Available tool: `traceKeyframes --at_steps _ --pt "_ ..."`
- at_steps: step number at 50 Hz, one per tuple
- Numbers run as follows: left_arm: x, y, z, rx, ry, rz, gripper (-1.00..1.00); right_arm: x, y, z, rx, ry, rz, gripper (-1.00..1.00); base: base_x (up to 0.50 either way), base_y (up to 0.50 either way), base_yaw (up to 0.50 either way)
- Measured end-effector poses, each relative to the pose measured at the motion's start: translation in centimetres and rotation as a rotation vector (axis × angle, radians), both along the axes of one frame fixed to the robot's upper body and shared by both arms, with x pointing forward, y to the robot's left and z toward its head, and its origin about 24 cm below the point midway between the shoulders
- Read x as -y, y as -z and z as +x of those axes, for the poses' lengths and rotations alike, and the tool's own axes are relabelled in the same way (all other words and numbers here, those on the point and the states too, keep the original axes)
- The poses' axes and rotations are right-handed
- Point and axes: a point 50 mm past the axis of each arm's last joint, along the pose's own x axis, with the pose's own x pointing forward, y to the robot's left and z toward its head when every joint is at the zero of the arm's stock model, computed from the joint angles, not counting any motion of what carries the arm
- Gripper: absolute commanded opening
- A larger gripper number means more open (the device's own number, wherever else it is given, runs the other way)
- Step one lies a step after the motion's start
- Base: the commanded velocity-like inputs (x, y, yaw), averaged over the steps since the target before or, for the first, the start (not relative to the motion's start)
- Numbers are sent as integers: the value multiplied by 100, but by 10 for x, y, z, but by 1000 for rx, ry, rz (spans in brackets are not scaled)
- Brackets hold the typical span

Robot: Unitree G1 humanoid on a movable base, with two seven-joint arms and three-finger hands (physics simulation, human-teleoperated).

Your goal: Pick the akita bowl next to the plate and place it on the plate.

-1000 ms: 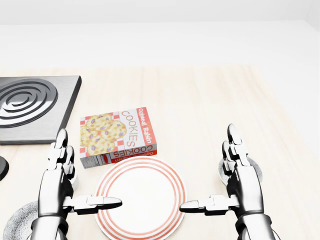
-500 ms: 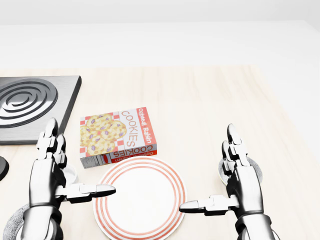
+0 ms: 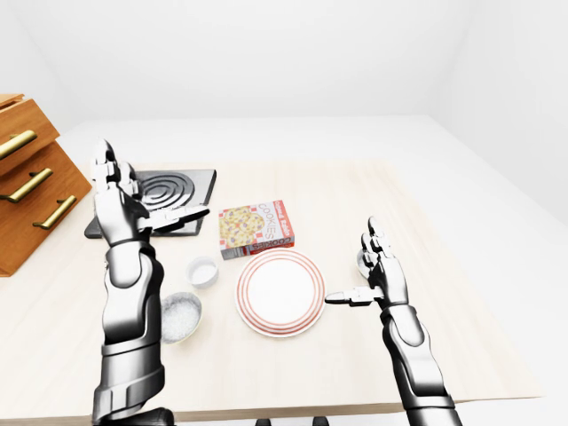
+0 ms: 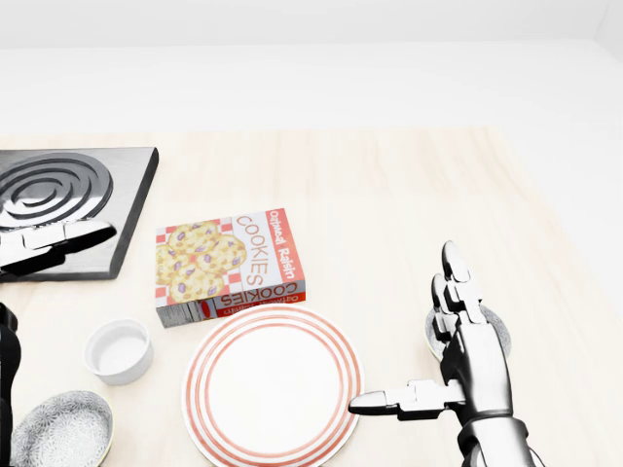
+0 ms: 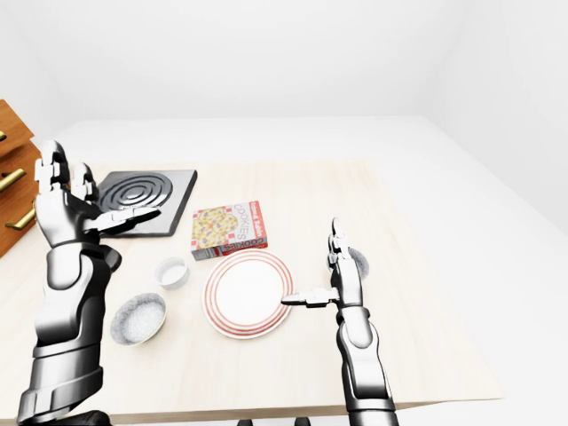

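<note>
The red-ringed white round plate (image 4: 273,384) lies lower centre on the pale wooden tabletop (image 4: 389,195). A grey-rimmed bowl (image 5: 359,260) sits just right of it, partly behind the right hand (image 4: 472,362), fingers spread open. The left hand (image 3: 122,209) is raised at upper left, fingers open.

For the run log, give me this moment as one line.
left hand open, high by stove | right hand open by bowl right of plate | plate empty | nothing grasped

Matt pale wood table (image 4: 409,214), glossy ceramic plate (image 4: 273,384), brushed-metal hob (image 4: 58,199).
</note>
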Motion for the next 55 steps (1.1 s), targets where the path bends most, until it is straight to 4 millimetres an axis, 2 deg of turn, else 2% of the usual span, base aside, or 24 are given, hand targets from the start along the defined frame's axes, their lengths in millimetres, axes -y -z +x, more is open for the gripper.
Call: traceKeyframes --at_steps 6,16,29,55 --pt "-17 -14 4 32 -63 -10 100 0 0 0 0 1 0 100 0 0 0" --pt "-42 -22 9 29 -148 -38 100 0 1 0 1 3 -3 100 0 0 0" --pt "-72 -20 17 -23 -251 -80 100 0 3 1 -4 5 -7 100 0 0 0" --pt "-88 -19 17 -44 -307 -108 100 0 4 1 -11 9 -12 100 0 0 0"
